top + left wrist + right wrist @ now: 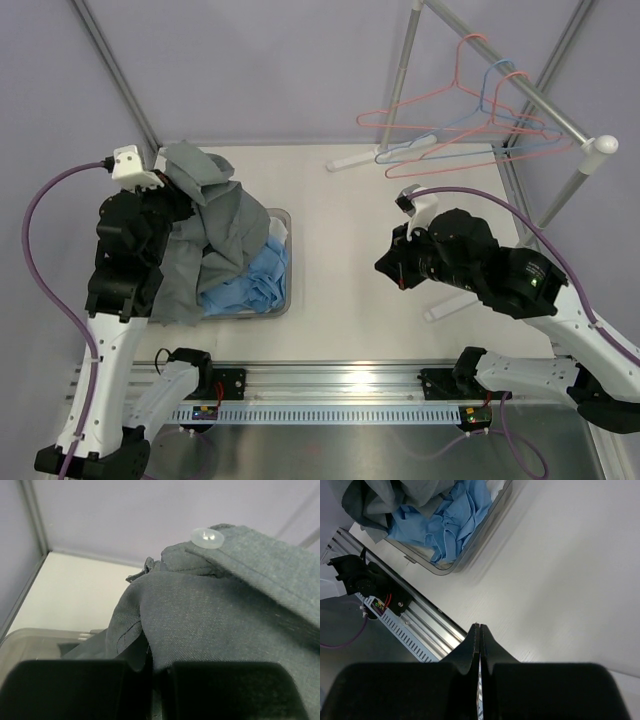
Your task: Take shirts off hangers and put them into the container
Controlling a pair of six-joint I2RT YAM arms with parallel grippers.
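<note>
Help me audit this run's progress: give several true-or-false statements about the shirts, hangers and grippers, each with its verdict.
1. The left gripper is shut on the grey shirt. True.
2. A shirt hangs on one of the hangers. False: all three hang bare on the rack pole.
3. The light blue shirt lies in the container. True.
4. The right gripper holds a pink hanger. False: it is shut on nothing, above the table.

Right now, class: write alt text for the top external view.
A crumpled grey fabric shirt, gripped by the left pincer, drapes over a smoky-grey plastic tub holding a light blue shirt. Three bare wire hangers hang on the white rack pole; the right pincer is shut, empty.
</note>
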